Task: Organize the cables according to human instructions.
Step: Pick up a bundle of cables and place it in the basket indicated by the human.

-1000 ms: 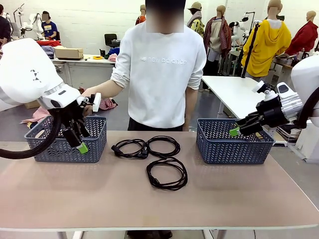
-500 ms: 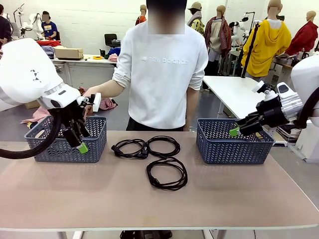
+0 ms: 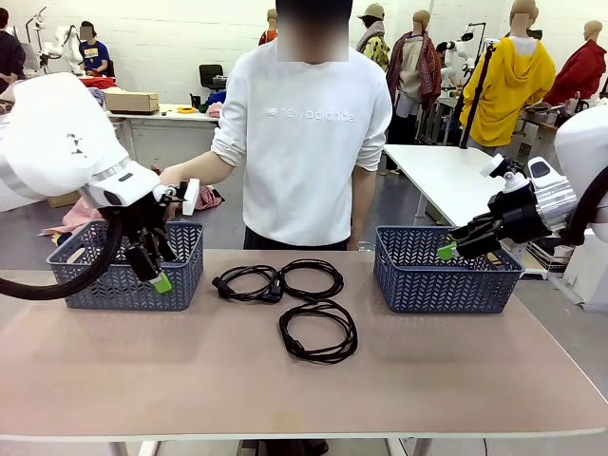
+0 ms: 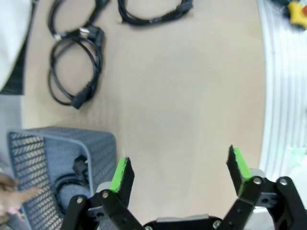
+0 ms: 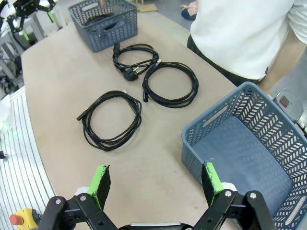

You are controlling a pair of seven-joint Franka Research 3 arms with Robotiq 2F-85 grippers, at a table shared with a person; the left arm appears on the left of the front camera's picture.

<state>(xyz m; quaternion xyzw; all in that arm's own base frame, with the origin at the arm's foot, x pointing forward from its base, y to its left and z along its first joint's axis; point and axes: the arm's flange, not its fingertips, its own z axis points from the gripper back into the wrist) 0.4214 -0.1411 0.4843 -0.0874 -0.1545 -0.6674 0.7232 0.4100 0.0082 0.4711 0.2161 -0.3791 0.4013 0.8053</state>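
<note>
Three coiled black cables lie mid-table: one at the back left (image 3: 247, 282), one beside it (image 3: 312, 278) and one nearer me (image 3: 318, 331). A fourth cable (image 4: 71, 181) lies inside the left grey basket (image 3: 180, 275). My left gripper (image 3: 157, 271) hangs open at that basket's front right corner, nothing between its green pads (image 4: 121, 173); the table shows below it (image 4: 178, 160). My right gripper (image 3: 451, 245) is open and empty by the right grey basket (image 3: 446, 285), and it looks down on the three cables (image 5: 112, 120) and that basket (image 5: 249, 143).
A person in a white top (image 3: 304, 142) stands at the far edge, one hand (image 3: 171, 178) by the left basket. The right basket holds nothing. Bare tabletop (image 3: 304, 389) stretches along the near side.
My left arm has shifted slightly to the right by the left basket. The cables, baskets and right arm have not moved.
</note>
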